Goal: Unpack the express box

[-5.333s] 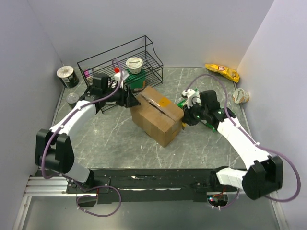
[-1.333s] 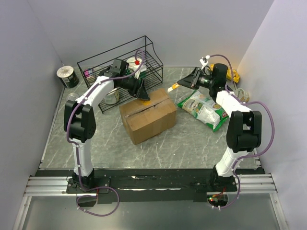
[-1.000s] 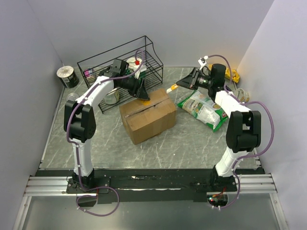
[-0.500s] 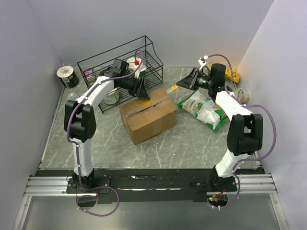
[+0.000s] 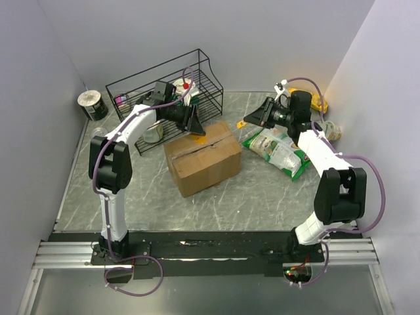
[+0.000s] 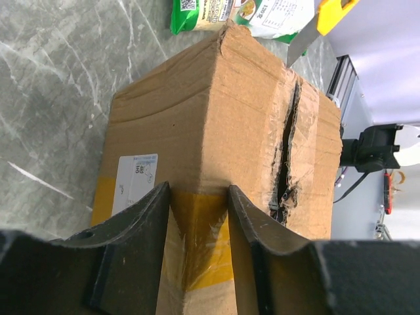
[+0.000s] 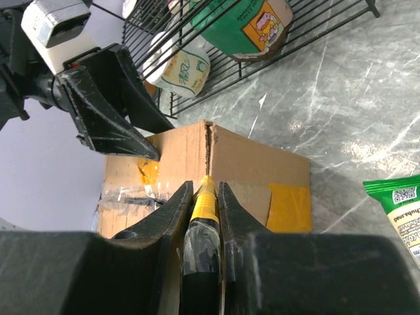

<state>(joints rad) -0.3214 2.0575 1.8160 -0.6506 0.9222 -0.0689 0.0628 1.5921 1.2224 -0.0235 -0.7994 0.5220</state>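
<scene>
The express box [image 5: 202, 157] is a brown carton in the middle of the table, with its top seam [image 6: 289, 144] split open along its length. My left gripper [image 5: 195, 126] pinches the middle of the box's far edge, its jaws on either side of the yellow-taped edge [image 6: 197, 223]. My right gripper [image 5: 254, 118] is shut on a yellow utility knife [image 7: 205, 203] and hovers just beyond the box's far right corner. The knife points at the box [image 7: 230, 164]. The knife also shows in the left wrist view [image 6: 328, 13].
A black wire rack [image 5: 164, 88] with bottles and tubs stands behind the box. A green and white snack bag [image 5: 279, 149] lies right of the box. A yellow bag [image 5: 319, 102] and a cup [image 5: 331, 131] sit far right. A can [image 5: 92, 104] is far left.
The box has been turned since five seconds ago and both arms have moved to its far side. In the last second the right gripper with the knife has shifted slightly lower. The left gripper has stayed still.
</scene>
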